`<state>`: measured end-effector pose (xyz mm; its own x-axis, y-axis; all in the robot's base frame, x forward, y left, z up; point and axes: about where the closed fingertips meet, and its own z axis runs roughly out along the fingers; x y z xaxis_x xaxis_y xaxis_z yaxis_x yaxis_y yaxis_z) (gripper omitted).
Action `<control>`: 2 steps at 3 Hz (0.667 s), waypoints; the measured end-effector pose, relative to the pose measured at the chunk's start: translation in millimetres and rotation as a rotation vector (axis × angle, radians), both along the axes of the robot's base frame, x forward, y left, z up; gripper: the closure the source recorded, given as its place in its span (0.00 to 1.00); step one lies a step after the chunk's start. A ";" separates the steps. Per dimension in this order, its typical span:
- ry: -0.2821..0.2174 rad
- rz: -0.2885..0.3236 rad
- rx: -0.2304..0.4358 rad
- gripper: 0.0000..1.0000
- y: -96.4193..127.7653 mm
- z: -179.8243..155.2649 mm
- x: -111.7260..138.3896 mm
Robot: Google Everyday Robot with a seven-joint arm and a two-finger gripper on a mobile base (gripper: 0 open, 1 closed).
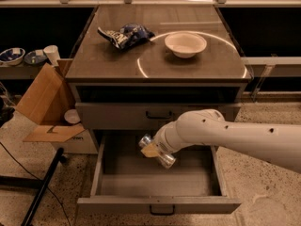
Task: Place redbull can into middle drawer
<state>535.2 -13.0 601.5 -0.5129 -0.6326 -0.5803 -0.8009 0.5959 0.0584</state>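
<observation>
The redbull can [164,158], slim and silver, lies tilted on its side in my gripper [151,149], which is shut on it at the end of my white arm [225,135]. The arm reaches in from the right. The can hangs in the air above the grey floor of the open middle drawer [141,185], near its middle and toward the back. The drawer is pulled far out, and its dark bar handle [162,211] shows on the front panel. Most of the gripper is hidden behind the arm's wrist.
A closed drawer [122,115] with a flat front sits just above the open one. On the cabinet top lie a blue-and-white snack bag [124,34] and a white bowl [185,44]. A cardboard box [44,105] stands at the left, with a dark stand leg [40,192] on the floor.
</observation>
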 end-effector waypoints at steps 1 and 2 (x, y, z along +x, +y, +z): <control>0.023 -0.014 0.007 1.00 1.0 -10.7 2.0; 0.049 -0.021 0.018 1.00 2.1 -18.4 3.3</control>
